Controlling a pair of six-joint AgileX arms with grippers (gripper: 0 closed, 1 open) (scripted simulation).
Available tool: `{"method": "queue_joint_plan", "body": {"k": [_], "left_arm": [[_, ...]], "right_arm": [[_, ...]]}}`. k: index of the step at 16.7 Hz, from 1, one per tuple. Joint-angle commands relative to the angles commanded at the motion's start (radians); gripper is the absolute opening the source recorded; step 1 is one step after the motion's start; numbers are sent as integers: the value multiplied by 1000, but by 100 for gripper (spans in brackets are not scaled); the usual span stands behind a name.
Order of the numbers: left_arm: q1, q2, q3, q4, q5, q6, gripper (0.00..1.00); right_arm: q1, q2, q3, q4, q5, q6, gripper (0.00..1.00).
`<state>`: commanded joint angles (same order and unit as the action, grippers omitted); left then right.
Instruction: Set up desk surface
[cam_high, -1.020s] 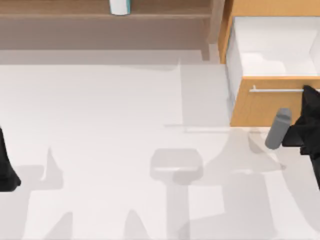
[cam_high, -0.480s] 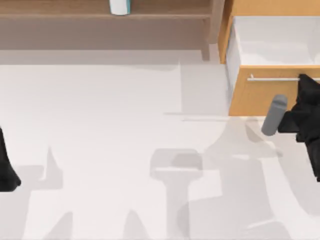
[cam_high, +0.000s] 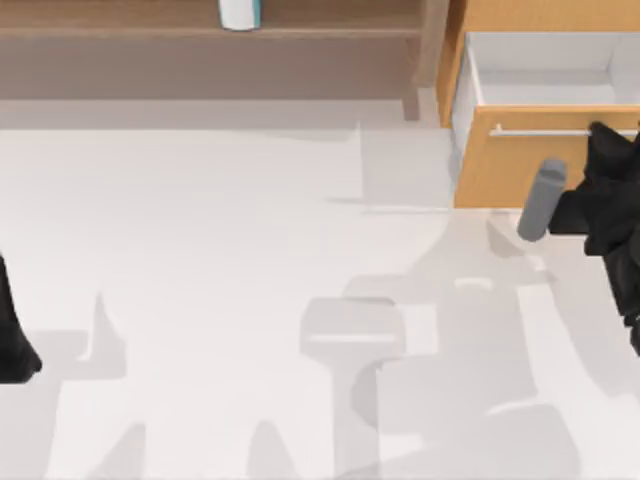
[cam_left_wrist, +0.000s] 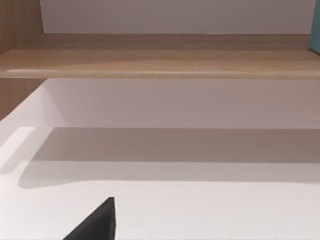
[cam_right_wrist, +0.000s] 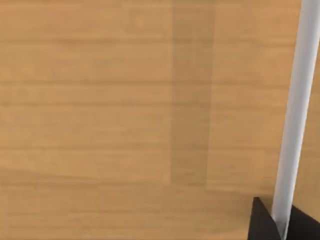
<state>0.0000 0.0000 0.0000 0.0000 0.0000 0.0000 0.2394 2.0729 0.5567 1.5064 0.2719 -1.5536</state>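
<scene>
The drawer (cam_high: 545, 160) has slid further shut since a second ago, and my right gripper (cam_high: 603, 135) has followed it toward the cabinet. My left gripper (cam_high: 14, 335) sits parked at the table's left edge, mostly cut off, so I cannot tell its fingers. The desk surface (cam_high: 220, 250) stretches bare and wide between both claws. My right fingers (cam_right_wrist: 264, 224) pinch the silver bar handle (cam_right_wrist: 295, 120), though the arm hides the handle's right end.

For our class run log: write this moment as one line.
right claw: on silver bar handle | orange-wood drawer: partly open | left claw: parked, table's left edge
</scene>
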Motion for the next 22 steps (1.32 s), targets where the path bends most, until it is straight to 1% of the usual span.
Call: {"method": "queue_joint_plan", "body": {"k": [4, 12, 18, 22], "left_arm": [[0, 0, 0, 0, 0, 0, 100], [0, 0, 0, 0, 0, 0, 100], [0, 0, 0, 0, 0, 0, 100], [0, 0, 0, 0, 0, 0, 100]], "right_arm": [[-1, 8, 29, -16, -4, 2, 0], [-42, 99, 248, -151, -41, 1, 0], [-40, 101, 259, -160, -42, 4, 0], [-49, 137, 349, -205, -53, 2, 0]]}}
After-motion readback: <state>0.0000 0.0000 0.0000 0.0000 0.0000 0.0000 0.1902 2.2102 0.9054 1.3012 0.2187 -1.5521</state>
